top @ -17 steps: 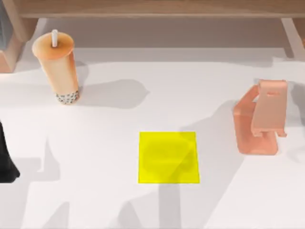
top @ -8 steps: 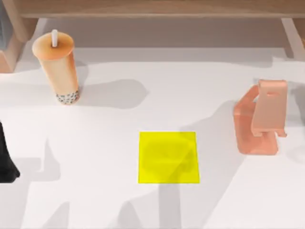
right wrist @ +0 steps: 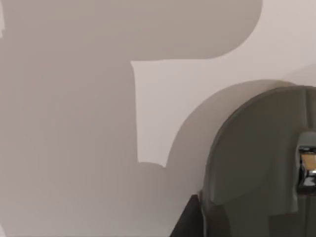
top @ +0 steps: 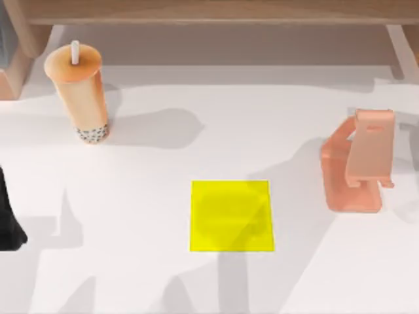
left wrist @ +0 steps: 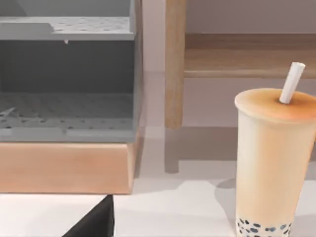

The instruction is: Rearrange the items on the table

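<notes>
White tabletop (top: 196, 131) runs out under a wooden shelf (top: 209, 13) along the back, and from left to right it goes like this. At the far left edge a black shape (top: 8, 222) pokes in, most likely part of the left arm; whether that gripper is wide or closed I cannot tell. Behind it, near the back left corner, the bubble-tea cup (top: 82, 91) stands upright, its white straw (top: 75, 51) sticking straight up. The left wrist camera looks toward the cup (left wrist: 274, 158) with the shelf behind it, so the cup lies ahead of that arm and close to it, its long axis vertical. The left arm looks the nearer one for a sideways grasp on the cup, by my reckoning. At centre lies a flat yellow pad (top: 231, 216), bare. Well to the right stands a salmon-pink phone stand (top: 357, 163), nothing on it. The right wrist view looks onto shadowed table beside a grey curved housing (right wrist: 261, 163); its finger state I cannot tell either.
</notes>
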